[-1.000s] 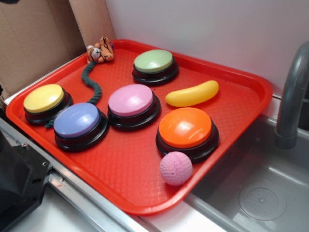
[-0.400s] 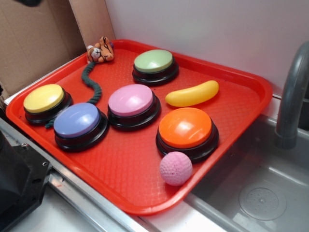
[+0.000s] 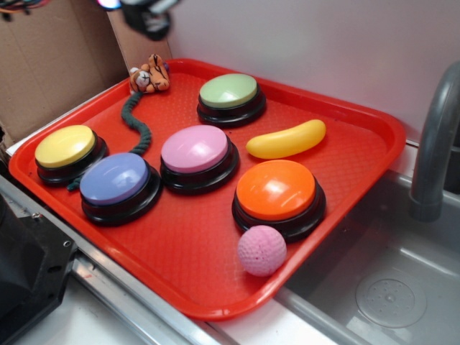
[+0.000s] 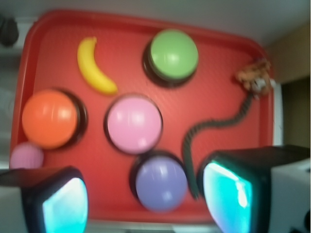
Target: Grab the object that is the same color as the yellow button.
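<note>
The yellow toy banana (image 3: 286,139) lies on the red tray (image 3: 194,244) between the green-topped button (image 3: 229,92) and the orange-topped button (image 3: 277,190). It also shows in the wrist view (image 4: 93,66) at the upper left. The yellow button (image 3: 66,146) sits at the tray's left corner; the wrist view does not show it. My gripper (image 3: 147,18) is only partly in the exterior view, at the top edge, high above the tray's back left corner. In the wrist view my gripper (image 4: 146,204) is open and empty, its fingers wide apart above the purple button (image 4: 161,182).
A pink button (image 3: 195,149), a purple button (image 3: 115,179) and a pink textured ball (image 3: 261,249) also sit on the tray. A tiger toy (image 3: 149,75) with a dark rope tail lies at the back left. A sink (image 3: 388,287) and grey faucet (image 3: 435,144) are at the right. Cardboard (image 3: 50,57) stands behind.
My gripper has come into the exterior view at the top left; earlier it was almost out of frame. The objects on the tray have not moved.
</note>
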You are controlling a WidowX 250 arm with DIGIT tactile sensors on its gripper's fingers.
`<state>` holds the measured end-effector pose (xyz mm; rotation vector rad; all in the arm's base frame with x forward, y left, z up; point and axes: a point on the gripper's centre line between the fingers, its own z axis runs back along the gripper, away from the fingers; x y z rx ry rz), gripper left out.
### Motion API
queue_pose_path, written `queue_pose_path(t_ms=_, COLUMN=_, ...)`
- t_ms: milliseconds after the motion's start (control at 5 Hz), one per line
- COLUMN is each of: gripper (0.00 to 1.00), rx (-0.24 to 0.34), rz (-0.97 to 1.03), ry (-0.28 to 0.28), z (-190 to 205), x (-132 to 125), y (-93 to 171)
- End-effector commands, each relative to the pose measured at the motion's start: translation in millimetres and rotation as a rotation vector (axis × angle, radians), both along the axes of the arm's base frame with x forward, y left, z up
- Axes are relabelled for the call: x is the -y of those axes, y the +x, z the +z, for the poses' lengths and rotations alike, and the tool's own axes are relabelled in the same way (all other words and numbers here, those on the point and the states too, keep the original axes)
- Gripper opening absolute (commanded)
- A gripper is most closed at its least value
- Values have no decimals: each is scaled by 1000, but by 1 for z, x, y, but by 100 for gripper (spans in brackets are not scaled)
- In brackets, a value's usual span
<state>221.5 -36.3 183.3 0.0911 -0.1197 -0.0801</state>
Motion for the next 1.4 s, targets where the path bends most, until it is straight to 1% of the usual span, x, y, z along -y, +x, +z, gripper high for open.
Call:
queue_pose_path(t_ms=0, gripper=100, rx=38, rz=-44, ry=-58, z=-31, x=23, y=68)
queue_pose_path(t_ms=200, gripper=100, rx=30, rz=-58, ry=-74, z=-52, x=30, y=84)
queue_pose_path(t_ms=400, gripper=100, rx=11, rz=-56, ry=-66, z=-76, x=40, y=99)
queue_pose_path(t_ms=600, gripper=100, rx=-7, rz=-71, ry=-76, z=-92, x=46, y=104)
queue_pose_path(t_ms=800, gripper=100, rx=-67, rz=-72, ry=-74, z=-119, x=51, y=109)
queue_pose_path(t_ms=1000, gripper=100, rx=-110, rz=-60, ry=-41, z=-137, x=56, y=109)
queue_pose_path(t_ms=1200, gripper=100, rx=-139, rz=-55, ry=-43, z=-149, x=55, y=113)
